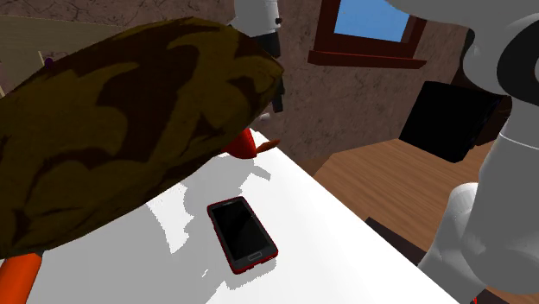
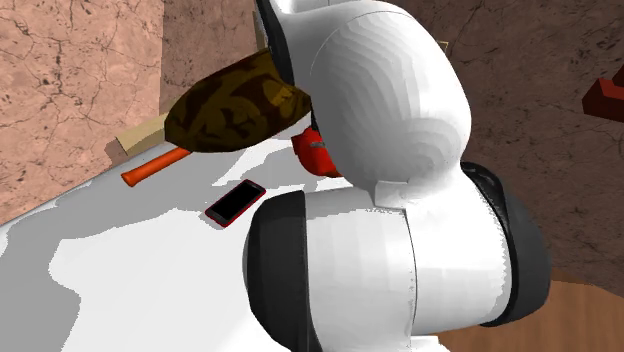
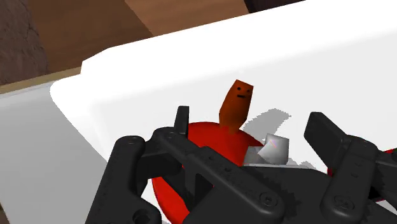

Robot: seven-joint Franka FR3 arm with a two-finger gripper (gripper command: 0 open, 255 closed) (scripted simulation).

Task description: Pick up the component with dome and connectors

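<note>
End effector (image 3: 248,122) spread apart above red domed component (image 3: 213,137).

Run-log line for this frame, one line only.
phase: pre-grasp | gripper: open, over red domed component | target: on white table | nearby: red phone, brown mottled object

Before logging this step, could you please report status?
Gripper open, poised over red domed component. Component resting on white table. Mottled brown object close beside; red phone apart.
</note>
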